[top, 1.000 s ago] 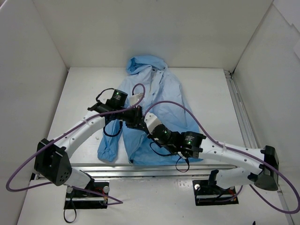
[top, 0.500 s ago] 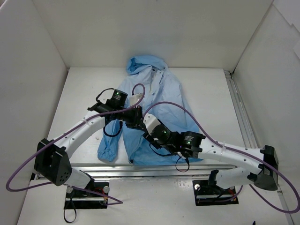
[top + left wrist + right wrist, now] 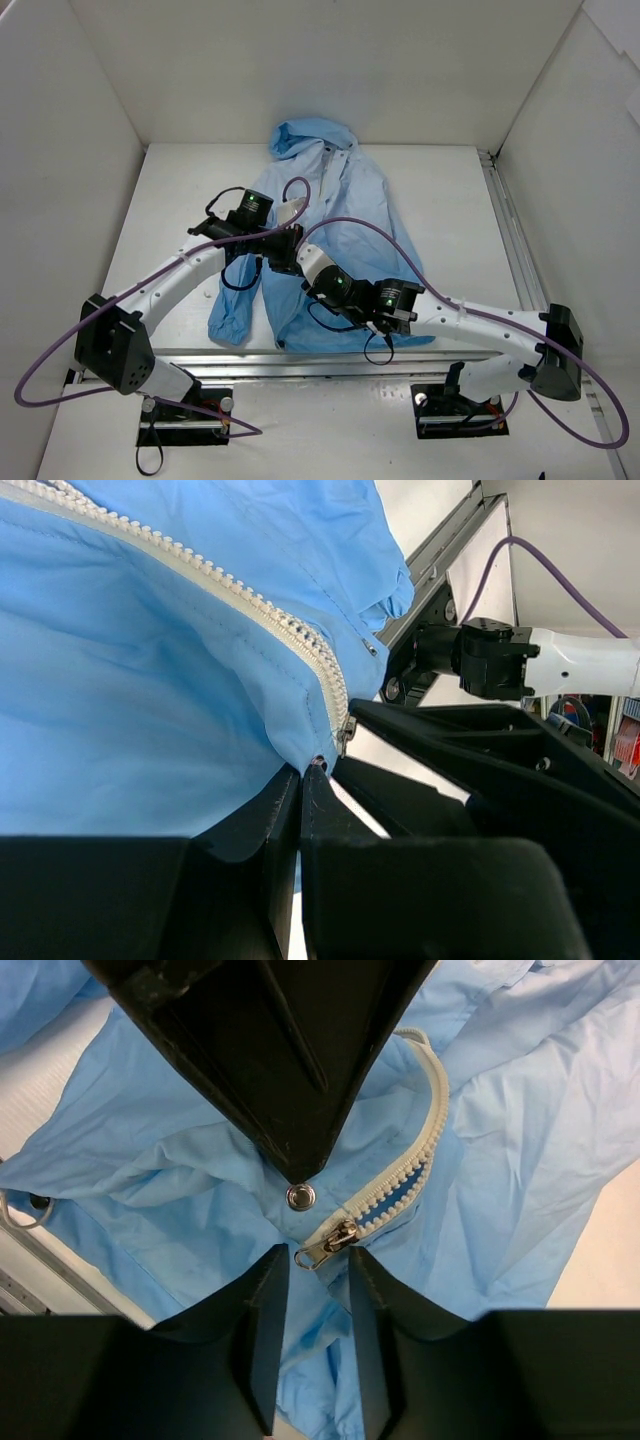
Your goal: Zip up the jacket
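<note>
Most of the zip looks left: jacket [image 3: 350, 215] flat on table [image 3: 450, 200], slider [image 3: 335, 1238] low near hem. Left gripper [image 3: 300, 770] jaws pressed together, pinching fabric at the zipper's bottom end. Right gripper [image 3: 318, 1260] jaws slightly apart at pull, not clamped yet.

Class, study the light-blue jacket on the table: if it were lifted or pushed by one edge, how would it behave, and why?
Probably floppy: the jacket lies in creases and soft folds. Likely thin and light: its edge fits inside the shut left claw. Pushing would likely bunch it rather than slide it whole, given those wrinkles.
</note>
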Controlling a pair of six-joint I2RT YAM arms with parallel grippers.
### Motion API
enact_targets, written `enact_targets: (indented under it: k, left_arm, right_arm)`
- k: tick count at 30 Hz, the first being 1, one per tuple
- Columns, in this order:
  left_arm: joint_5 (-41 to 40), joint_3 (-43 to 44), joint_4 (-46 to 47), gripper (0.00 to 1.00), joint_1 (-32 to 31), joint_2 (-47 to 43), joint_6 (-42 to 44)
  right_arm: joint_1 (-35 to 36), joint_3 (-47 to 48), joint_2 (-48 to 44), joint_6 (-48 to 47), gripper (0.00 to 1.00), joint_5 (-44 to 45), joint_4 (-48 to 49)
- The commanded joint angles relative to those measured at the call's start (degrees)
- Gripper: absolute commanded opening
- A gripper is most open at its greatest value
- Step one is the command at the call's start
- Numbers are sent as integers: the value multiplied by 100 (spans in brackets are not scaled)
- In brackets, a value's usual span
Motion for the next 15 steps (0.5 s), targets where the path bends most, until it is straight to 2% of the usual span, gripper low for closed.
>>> enact_targets:
  k: [1, 5, 8, 15]
  left_arm:
    - [157, 271, 143, 0, 35, -82, -13]
    - [140, 244, 100, 0, 35, -91, 31]
    - [87, 262, -14, 0, 35, -82, 127]
    - [-141, 245, -270, 0, -18, -126, 383]
  right_arm:
    - [70, 331, 21, -2, 25, 280, 229]
    - [62, 357, -23, -37, 6, 333, 229]
    - [53, 357, -128, -72, 0, 281, 220]
    - [71, 436, -392, -125, 0, 122, 220]
